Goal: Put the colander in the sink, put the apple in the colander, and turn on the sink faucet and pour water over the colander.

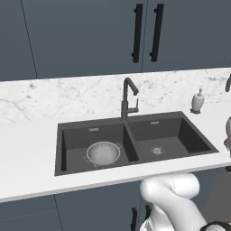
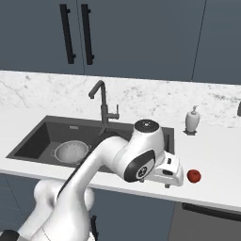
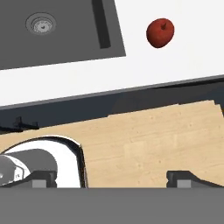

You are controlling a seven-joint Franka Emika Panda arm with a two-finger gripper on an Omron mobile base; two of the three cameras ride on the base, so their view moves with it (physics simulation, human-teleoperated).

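Observation:
The silver colander (image 1: 103, 152) (image 2: 71, 151) sits upright in the left basin of the dark double sink (image 1: 59, 149) (image 2: 33, 134). A small red apple (image 2: 193, 176) (image 3: 160, 32) lies on the white counter just right of the sink, near the front edge. My gripper (image 2: 168, 182) (image 3: 113, 179) hangs over the counter's front edge, a little left of the apple and apart from it. It is open, with nothing between the fingertips (image 3: 41, 177). The dark faucet (image 1: 125, 99) (image 2: 102, 108) stands behind the divider, spout over the divider; no water shows.
A white pump bottle (image 1: 197, 101) (image 2: 191, 120) stands on the counter behind and right of the sink. The right basin (image 3: 65, 39) holds just its silver drain (image 1: 157, 150) (image 3: 41, 24). Dark cabinets with black handles (image 1: 136, 34) hang above. Wooden floor (image 3: 153, 144) lies below the counter edge.

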